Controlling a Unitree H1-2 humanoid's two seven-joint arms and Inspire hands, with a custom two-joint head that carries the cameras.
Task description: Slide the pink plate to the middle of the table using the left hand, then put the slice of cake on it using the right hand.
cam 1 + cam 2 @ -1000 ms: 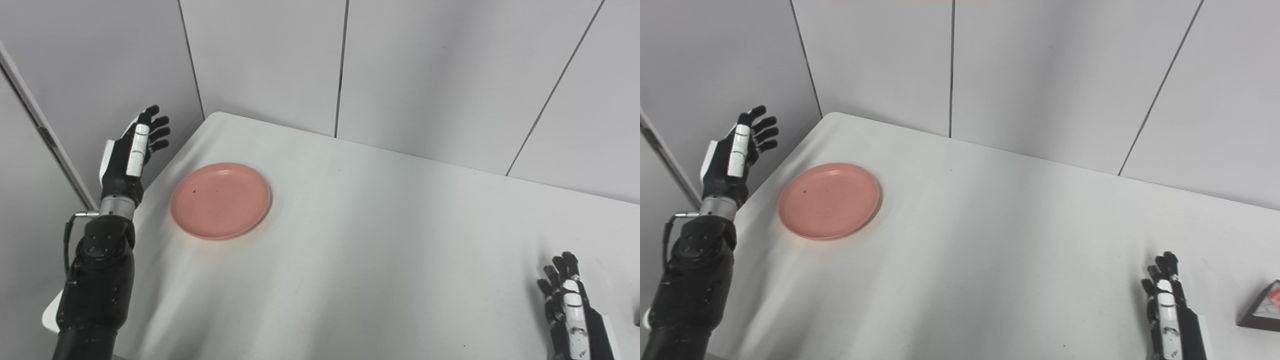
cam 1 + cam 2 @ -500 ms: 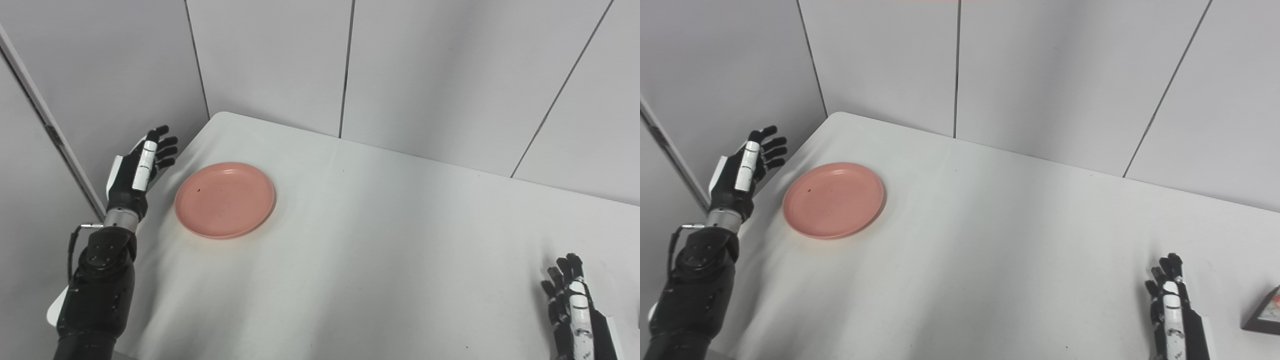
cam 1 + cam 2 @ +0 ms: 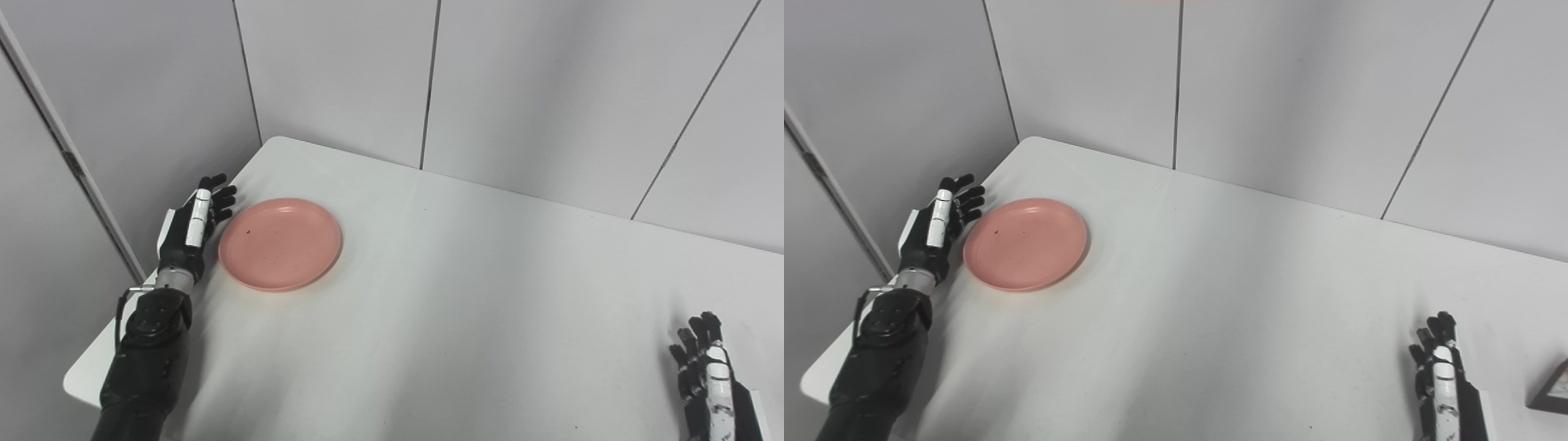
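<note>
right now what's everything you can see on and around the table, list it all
plate: one, pink, empty, near the table's left edge, lying flat
slice of cake: one, dark base with a pale top, at the right edge of the right eye view, mostly cut off
table: one, white, filling most of the view
wall panels: several, grey, behind and to the left of the table
left robot hand: one, black and white, open, just left of the plate; contact cannot be told
right robot hand: one, black and white, open, at the near right of the table, left of the cake
</note>
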